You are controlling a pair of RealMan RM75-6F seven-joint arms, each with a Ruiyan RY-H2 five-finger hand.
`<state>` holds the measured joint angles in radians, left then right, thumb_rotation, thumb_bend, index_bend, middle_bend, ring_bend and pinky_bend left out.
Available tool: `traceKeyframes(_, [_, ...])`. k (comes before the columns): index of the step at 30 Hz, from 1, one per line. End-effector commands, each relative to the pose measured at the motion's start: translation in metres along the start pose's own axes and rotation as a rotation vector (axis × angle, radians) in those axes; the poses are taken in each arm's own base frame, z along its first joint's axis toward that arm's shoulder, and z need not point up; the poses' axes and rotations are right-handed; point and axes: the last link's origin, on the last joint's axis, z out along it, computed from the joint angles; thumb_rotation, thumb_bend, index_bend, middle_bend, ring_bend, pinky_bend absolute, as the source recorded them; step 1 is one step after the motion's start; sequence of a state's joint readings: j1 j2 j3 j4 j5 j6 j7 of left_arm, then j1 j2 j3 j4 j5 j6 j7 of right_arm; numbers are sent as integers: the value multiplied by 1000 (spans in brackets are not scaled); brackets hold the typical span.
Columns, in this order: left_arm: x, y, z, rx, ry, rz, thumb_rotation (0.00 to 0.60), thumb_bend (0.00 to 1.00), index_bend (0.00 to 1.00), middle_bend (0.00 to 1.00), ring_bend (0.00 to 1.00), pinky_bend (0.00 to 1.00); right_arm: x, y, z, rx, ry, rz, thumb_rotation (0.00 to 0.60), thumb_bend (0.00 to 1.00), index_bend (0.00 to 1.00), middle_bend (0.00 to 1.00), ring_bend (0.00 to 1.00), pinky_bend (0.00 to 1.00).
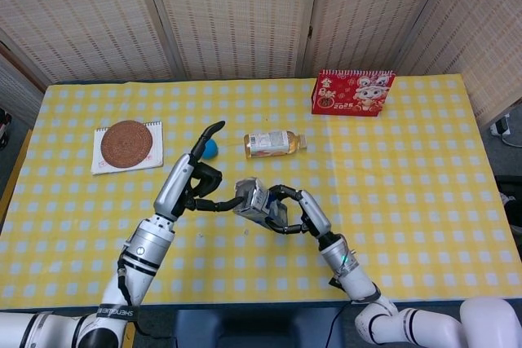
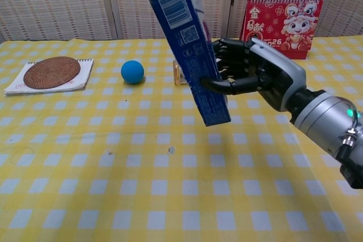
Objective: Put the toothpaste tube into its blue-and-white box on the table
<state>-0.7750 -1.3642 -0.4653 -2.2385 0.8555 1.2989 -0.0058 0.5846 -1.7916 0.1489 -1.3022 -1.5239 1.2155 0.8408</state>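
Currently, item one: your right hand (image 2: 249, 75) grips the box (image 2: 190, 49), fingers wrapped round its lower half. In the chest view the box stands nearly upright in the air, tilted a little, its top end open and ragged, its bottom end clear of the worktop (image 2: 170, 196). In the head view the box (image 1: 254, 201) sits between your two hands, above the yellow-checked cloth.

Item two: your left hand (image 1: 200, 173) shows only in the head view. One finger points up and away; the others curl toward the box's near end, and a fingertip reaches that end. It holds nothing there.

Item three: the tube. You cannot pick it out in either view; it may be hidden by the box or the hands.

Item four: a blue ball (image 2: 132, 71) rests on the worktop, left of the box, well apart from it in the chest view.

Item five: a small bottle (image 1: 273, 143) lies on its side beyond the box, mostly hidden behind it in the chest view.

Item six: a round woven coaster (image 2: 51, 72) lies on a notepad (image 2: 22, 83) at far left.

Item seven: a red calendar (image 2: 281, 24) stands at the far edge, right of centre.
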Motion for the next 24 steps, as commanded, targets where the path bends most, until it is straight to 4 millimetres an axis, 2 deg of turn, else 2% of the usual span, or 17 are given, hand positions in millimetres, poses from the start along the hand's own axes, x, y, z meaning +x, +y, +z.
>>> traceKeyframes(1, [18,-14,-10,-15,47,218,600,175,77,722,706,872,14,2,-7,-8,6,-86,600,311,510,421,408,413])
traceKeyframes(3, [30,-26,-19,-5,42,356,600,176,144,520,497,655,27,2,-12,-17,8,-156,600,311,510,421,407,413])
traceKeyframes(5, [43,-41,-29,18,35,486,600,176,165,378,335,434,39,2,-18,-29,12,-236,600,311,511,421,407,413])
traceKeyframes(8, [61,-66,-43,58,28,657,600,175,165,297,214,227,55,0,-26,-52,14,-325,600,310,511,421,408,413])
traceKeyframes(11, [78,-90,-56,87,48,829,600,172,155,253,142,114,67,1,-35,-82,3,-419,600,311,510,421,408,413])
traceKeyframes(14, [89,-109,-67,116,60,959,600,169,136,213,90,54,78,7,-44,-128,-13,-515,600,311,511,421,406,413])
traceKeyframes(20, [101,-138,-85,180,26,1132,600,168,83,132,35,30,99,22,-60,-228,-23,-640,600,311,510,421,406,410])
traceKeyframes(24, [100,-150,-91,231,-33,1115,600,168,58,115,30,20,105,30,-65,-259,-35,-707,600,311,511,416,407,410])
